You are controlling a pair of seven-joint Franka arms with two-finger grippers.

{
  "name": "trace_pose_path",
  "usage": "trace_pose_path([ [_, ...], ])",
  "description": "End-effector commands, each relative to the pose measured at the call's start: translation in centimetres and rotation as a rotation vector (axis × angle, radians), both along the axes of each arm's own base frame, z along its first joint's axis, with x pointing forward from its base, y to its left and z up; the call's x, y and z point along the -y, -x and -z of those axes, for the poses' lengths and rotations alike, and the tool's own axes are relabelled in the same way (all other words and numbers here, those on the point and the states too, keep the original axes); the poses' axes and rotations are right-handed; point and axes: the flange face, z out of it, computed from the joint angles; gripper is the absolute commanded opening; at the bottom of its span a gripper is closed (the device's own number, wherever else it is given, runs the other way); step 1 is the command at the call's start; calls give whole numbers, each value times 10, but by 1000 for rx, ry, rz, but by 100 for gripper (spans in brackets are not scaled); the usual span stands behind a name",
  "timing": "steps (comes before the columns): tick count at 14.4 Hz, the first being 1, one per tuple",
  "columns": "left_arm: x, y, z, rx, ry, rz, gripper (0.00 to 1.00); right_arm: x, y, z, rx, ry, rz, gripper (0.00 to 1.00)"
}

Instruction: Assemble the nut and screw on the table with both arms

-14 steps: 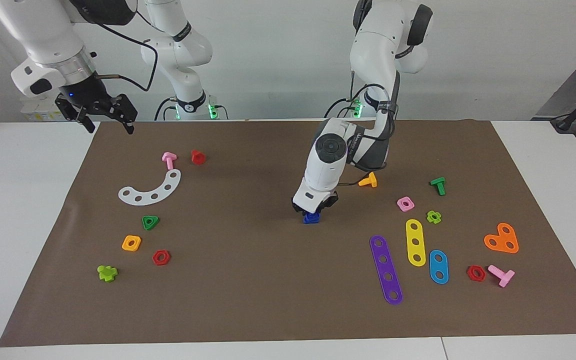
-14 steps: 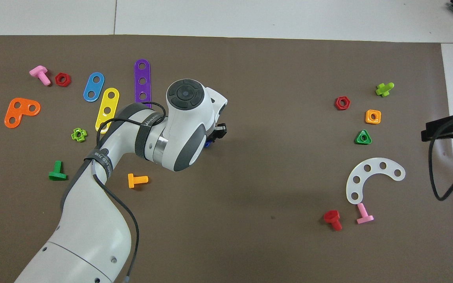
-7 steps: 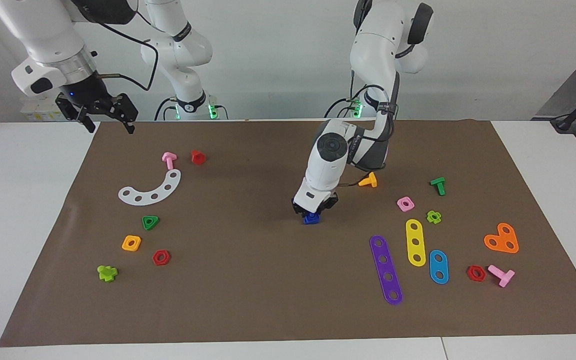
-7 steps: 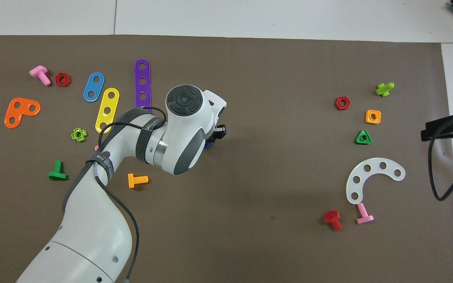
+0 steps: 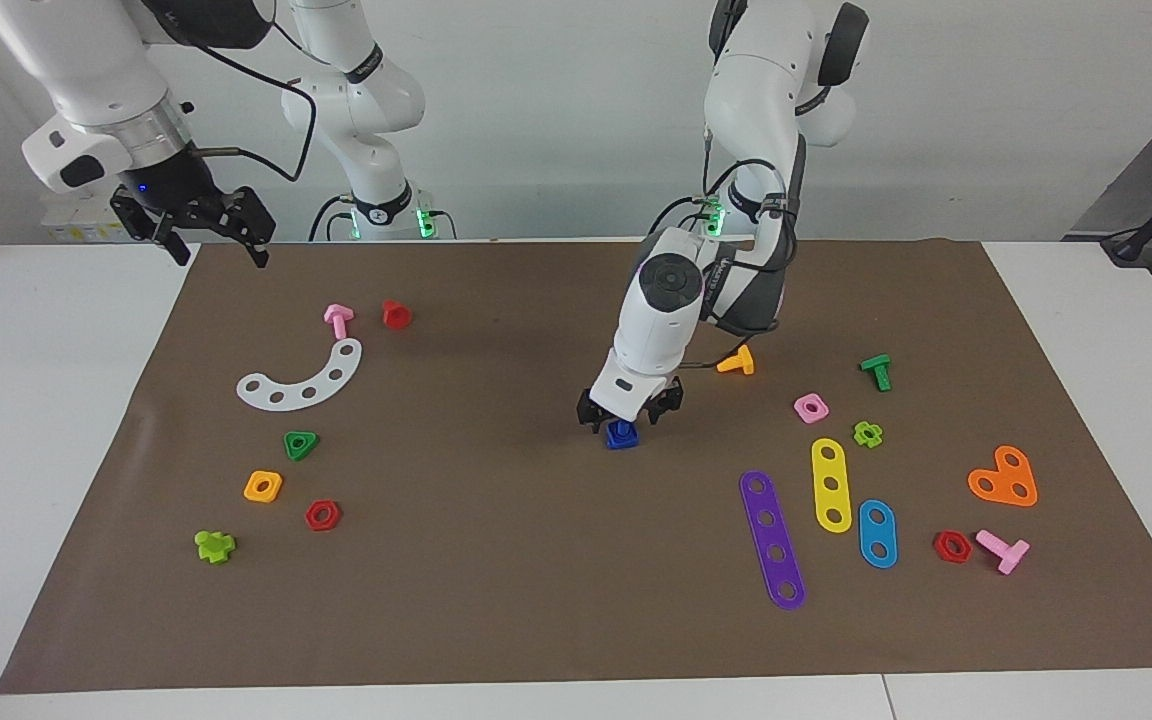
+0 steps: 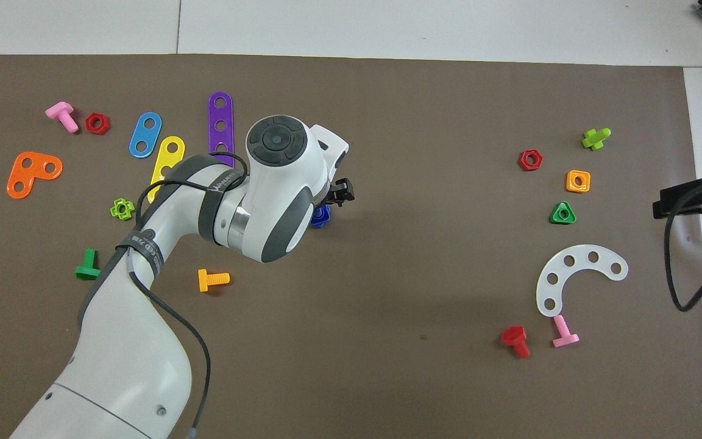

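Note:
A small dark-blue piece [image 5: 622,434] stands on the brown mat [image 5: 496,560] of the table near its middle. It looks square like the nut. I cannot tell the screw apart from it. It also shows in the overhead view [image 6: 321,216], half hidden under the wrist. My left gripper [image 5: 628,417] hangs just above this piece with its fingers spread wide on both sides and holds nothing. In the overhead view only one black fingertip [image 6: 342,194] of it shows. My right gripper [image 5: 218,240] is open and empty, and waits raised over the mat's edge at the right arm's end.
Toward the right arm's end lie a white curved strip [image 5: 303,378], a green triangular nut [image 5: 300,444], an orange-yellow square nut [image 5: 263,486] and red pieces. Toward the left arm's end lie a pink square nut [image 5: 811,407], an orange bolt [image 5: 736,361] and coloured strips [image 5: 772,538].
My left gripper was shut down on the dark-blue piece; it has opened and lifted a little. The piece stays on the mat. The right arm has not moved.

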Motion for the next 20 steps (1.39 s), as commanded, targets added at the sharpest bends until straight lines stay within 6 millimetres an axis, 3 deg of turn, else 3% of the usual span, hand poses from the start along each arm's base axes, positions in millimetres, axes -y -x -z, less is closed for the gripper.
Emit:
trace_pose_path([
  [1,-50,-36,-52,-14,-3,-64,100,3,1,-3,-9,-1,-9,100],
  [4,-138,-49,-109,0,17,-43,100,7,2,-3,-12,-2,-21,100],
  [7,-231,-45,-135,-46,9,-2,100,7,2,-3,-12,-3,-23,100],
  [9,-283,-32,-148,-73,2,10,100,8,2,-3,-12,-3,-35,100],
  [10,-299,-25,-156,-77,-19,39,100,9,2,-3,-12,-3,-38,100],
  [14,-335,-1,-189,-66,-73,106,100,10,2,-2,-13,-4,-40,100],
  [17,-338,16,-223,-10,-69,129,100,11,3,-2,-13,-4,-38,100],
  [20,-336,19,-238,20,-69,157,100,11,3,-1,-15,-4,-38,100],
])
